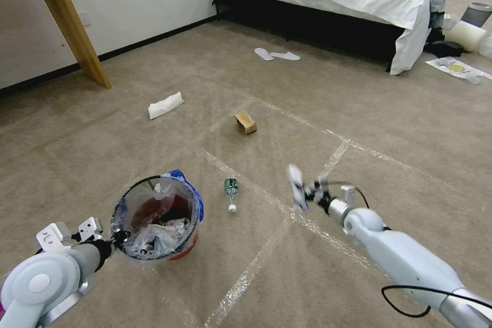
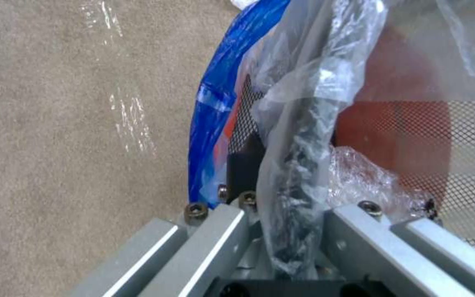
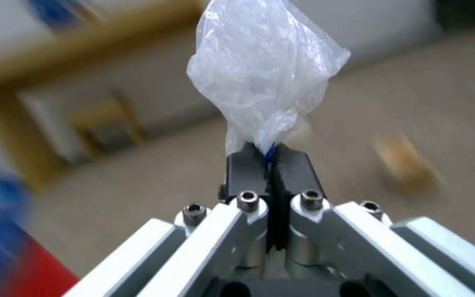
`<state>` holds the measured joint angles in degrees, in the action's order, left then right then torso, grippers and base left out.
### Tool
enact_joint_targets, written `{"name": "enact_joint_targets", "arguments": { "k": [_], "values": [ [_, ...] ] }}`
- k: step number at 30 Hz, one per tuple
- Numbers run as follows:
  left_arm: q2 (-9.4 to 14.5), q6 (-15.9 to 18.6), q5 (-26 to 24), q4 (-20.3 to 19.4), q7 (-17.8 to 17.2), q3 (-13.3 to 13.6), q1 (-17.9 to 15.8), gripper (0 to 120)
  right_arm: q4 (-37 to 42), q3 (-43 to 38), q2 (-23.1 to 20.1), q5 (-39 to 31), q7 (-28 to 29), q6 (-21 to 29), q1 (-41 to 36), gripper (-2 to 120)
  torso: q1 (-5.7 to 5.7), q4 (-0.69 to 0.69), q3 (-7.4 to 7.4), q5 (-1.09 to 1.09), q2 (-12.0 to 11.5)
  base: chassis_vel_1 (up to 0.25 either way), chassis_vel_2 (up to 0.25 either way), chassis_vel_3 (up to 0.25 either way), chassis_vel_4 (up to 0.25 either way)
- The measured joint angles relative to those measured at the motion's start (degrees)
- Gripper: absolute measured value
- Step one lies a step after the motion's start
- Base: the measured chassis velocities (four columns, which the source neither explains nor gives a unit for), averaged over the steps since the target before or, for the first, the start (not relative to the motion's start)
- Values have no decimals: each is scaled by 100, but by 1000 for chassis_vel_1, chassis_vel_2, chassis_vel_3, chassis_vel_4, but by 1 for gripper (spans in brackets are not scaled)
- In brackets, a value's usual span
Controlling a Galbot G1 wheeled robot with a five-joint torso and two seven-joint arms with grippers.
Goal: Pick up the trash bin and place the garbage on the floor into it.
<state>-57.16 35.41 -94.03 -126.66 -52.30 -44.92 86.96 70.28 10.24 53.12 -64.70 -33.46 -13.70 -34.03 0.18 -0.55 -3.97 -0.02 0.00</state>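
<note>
Head view: left gripper (image 1: 115, 238) clamped on the near-left rim of the trash bin (image 1: 156, 217); right gripper (image 1: 302, 192), mid-right above the floor (image 1: 359, 123), pinches a crumpled white plastic scrap (image 3: 265, 78) between closed jaws; bottle (image 1: 231, 192) and carton (image 1: 246, 122) farther.

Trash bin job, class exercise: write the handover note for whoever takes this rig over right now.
Left gripper: shut on the trash bin at its near rim, liner pinched between the fingers.
Right gripper: shut on a white plastic scrap, held above the floor to the bin's right.
Done: bin gripped, some litter already inside.
Left: drop the scrap in; then the green-labelled bottle beside the bin, the brown carton and the white tissue farther out.
</note>
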Motion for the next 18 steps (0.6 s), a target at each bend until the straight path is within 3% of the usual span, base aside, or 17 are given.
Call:
{"name": "enact_joint_targets", "arguments": {
  "k": [3, 7, 18],
  "values": [
    [25, 0, -98, -92, -19, -123, 11, 0, 889, -62, 2, -659, -586, -336, 417, 0, 0, 0, 0, 1, 0, 0, 0, 0, 0],
    [30, 0, -101, -92, -20, -95, 6, 0, 1527, -1, 83, -928, -612, -343, 678, 0, 0, -2, 0, 0, 0, 0, 0, 0, 0],
    [35, -4, -99, -111, -28, -112, 50, 0, 2059, 416, 536, -938, -1037, -137, 1013, 0, 0, -1, 0, 1, 0, 0, 0, 0, 0]
  ]
}}
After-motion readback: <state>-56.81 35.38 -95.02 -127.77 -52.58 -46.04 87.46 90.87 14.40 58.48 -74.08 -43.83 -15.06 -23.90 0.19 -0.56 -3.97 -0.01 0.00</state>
